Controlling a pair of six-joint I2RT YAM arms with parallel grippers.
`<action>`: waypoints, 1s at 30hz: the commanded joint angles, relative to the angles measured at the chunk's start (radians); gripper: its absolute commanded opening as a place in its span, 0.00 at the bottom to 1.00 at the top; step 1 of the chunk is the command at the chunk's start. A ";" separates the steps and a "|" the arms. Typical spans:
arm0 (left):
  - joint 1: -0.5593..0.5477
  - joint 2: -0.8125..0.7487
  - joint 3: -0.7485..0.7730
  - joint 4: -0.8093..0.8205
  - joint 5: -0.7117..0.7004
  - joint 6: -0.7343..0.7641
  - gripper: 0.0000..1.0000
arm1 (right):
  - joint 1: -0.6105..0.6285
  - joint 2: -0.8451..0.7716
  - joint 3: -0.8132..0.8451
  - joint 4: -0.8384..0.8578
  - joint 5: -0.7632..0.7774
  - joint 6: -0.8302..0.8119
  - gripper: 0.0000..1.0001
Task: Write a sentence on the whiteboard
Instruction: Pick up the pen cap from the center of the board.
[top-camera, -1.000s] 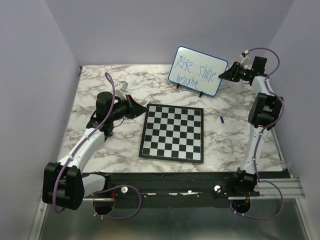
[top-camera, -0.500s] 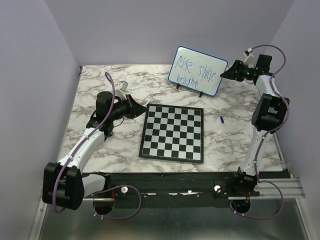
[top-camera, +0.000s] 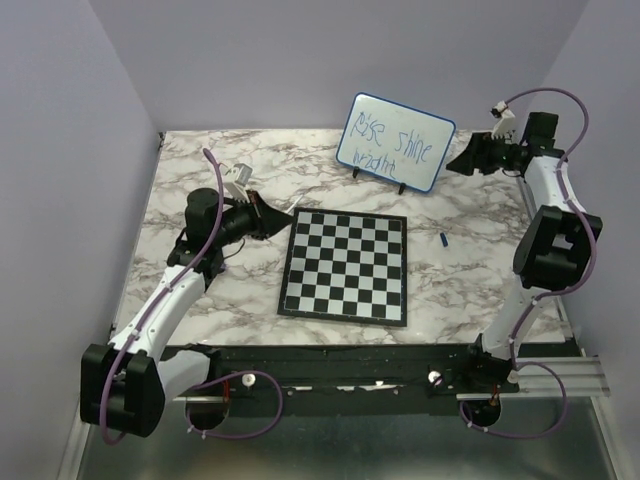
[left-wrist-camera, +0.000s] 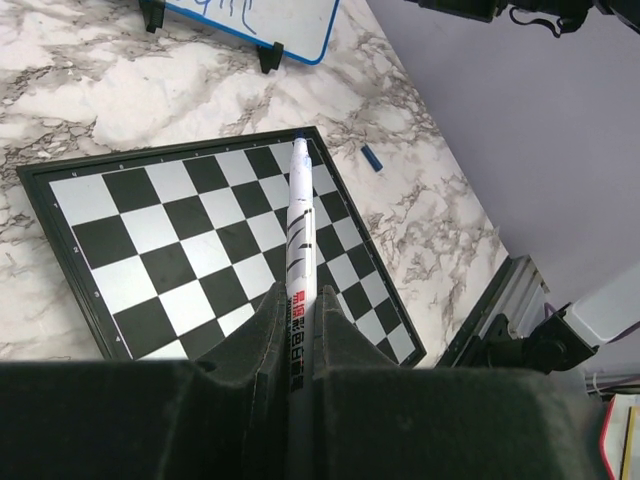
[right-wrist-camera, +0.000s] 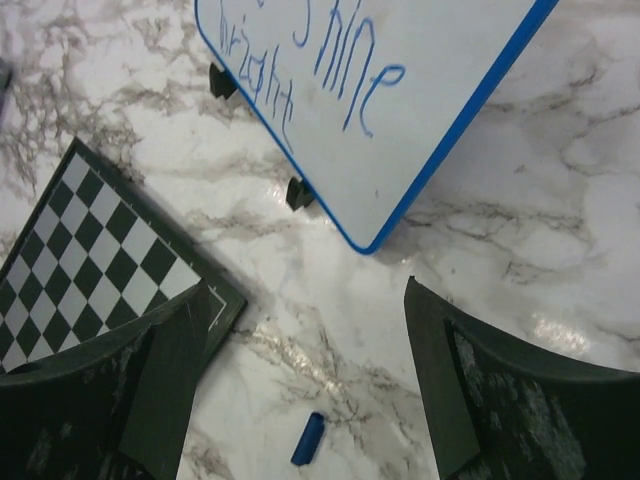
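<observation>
A white marble-veined counter (top-camera: 200, 170) stands between plain lavender walls (top-camera: 300, 60). At its middle lies a flat chessboard (top-camera: 345, 265), 8 by 8 black and white squares in a black frame, turned slightly askew. A small blue cap (top-camera: 443, 239) lies on the bare marble to the right of the chessboard, apart from it, level with its far right corner. A white marker pen (left-wrist-camera: 298, 230) with black and red print points toward that corner.

An overhead camera behind me is looking down on the table (top-camera: 200, 180). Both my wrist cameras are looking close, sharing the chessboard (left-wrist-camera: 180, 240) and whiteboard (right-wrist-camera: 430, 100).
</observation>
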 joint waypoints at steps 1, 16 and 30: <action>-0.015 -0.033 -0.036 0.027 -0.027 -0.008 0.00 | -0.006 -0.102 -0.123 -0.145 0.018 -0.174 0.86; -0.187 -0.102 -0.060 -0.069 -0.170 0.077 0.00 | 0.012 -0.326 -0.423 -0.245 0.215 -0.315 0.82; -0.197 -0.123 -0.083 -0.055 -0.164 0.066 0.00 | 0.146 -0.202 -0.414 -0.199 0.525 -0.263 0.56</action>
